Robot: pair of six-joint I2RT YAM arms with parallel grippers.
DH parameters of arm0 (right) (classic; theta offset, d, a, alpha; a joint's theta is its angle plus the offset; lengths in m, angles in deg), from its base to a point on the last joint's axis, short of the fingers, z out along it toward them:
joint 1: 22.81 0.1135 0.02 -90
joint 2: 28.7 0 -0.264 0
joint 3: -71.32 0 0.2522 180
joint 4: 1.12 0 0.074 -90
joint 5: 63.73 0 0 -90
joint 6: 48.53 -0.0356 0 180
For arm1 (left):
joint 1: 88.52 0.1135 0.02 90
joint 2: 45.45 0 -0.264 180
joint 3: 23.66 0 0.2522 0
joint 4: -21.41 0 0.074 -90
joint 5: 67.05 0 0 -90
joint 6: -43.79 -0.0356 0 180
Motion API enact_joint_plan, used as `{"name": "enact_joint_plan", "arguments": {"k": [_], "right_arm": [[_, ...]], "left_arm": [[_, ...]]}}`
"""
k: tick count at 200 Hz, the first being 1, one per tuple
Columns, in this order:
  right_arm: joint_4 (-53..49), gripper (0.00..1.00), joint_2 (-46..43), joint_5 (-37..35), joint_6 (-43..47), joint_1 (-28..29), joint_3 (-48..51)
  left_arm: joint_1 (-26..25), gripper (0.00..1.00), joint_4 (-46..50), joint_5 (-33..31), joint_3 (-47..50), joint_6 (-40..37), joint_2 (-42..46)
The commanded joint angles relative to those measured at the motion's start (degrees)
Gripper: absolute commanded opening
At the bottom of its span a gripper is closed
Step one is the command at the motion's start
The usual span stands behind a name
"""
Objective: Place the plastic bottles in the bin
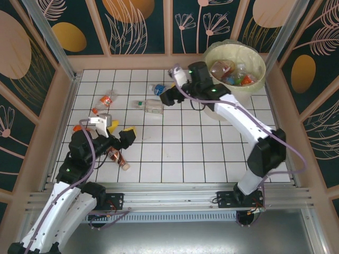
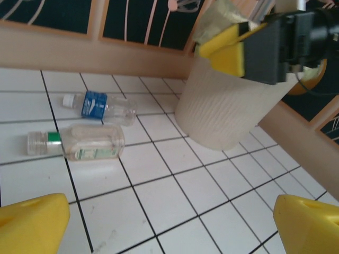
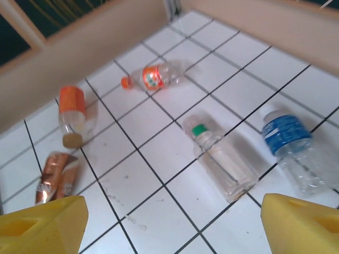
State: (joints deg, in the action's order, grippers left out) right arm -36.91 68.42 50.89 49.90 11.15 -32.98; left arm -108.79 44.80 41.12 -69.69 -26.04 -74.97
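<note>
The bin (image 1: 253,59), a cream bucket with a pale green liner, stands at the back right with several bottles (image 1: 233,74) inside. More plastic bottles lie on the tiles: a blue-label one (image 1: 157,89), a clear green-cap one (image 1: 150,106), an orange one (image 1: 106,100) and a crushed brown one (image 1: 117,157). My right gripper (image 1: 169,83) hangs open high above the tiles near the blue-label bottle (image 3: 291,148) and green-cap bottle (image 3: 222,159), its jaws (image 3: 172,225) holding nothing. My left gripper (image 1: 121,128) is open over bare tiles near the brown bottle, its jaws (image 2: 169,227) with nothing between them.
A wooden rail (image 1: 159,62) borders the tiled floor at the back and sides. From the left wrist view, the bin wall (image 2: 228,106) rises beyond the two bottles (image 2: 79,143), with the right gripper (image 2: 265,47) above it. Another orange-label bottle (image 3: 72,108) lies at the far left.
</note>
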Motion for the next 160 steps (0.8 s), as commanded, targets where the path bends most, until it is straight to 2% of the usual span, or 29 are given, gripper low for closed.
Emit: {"name": "enact_joint_plan", "arguments": {"k": [1, 26, 35, 52, 78, 160], "right_arm": [[-3.1, 0.88, 5.9, -4.1, 5.4, 2.0, -4.9], [-6.2, 0.91, 14.9, -7.6, 7.5, 2.5, -11.0], [-7.2, 0.95, 17.7, -8.9, 8.0, 2.5, -12.9], [-8.3, 0.98, 22.5, -11.1, 8.5, 2.5, -16.4], [-8.5, 0.99, 28.5, -12.5, 8.4, 2.6, -20.5], [-10.8, 0.98, 39.9, -14.6, 7.8, 3.7, -32.0]], "left_arm": [[-0.1, 0.99, -2.4, 2.1, 2.0, -1.3, 1.7], [-0.1, 0.99, -2.0, 1.8, 2.1, -1.1, 2.6], [-0.1, 0.99, -2.2, 2.3, 2.4, -0.8, 2.6], [-0.1, 0.98, -2.0, 2.8, 2.6, -0.5, 2.4], [-0.1, 0.99, -2.1, 2.9, 2.5, -0.6, 2.0], [-0.2, 0.98, -1.8, 2.7, 2.6, -0.8, 1.8]]}}
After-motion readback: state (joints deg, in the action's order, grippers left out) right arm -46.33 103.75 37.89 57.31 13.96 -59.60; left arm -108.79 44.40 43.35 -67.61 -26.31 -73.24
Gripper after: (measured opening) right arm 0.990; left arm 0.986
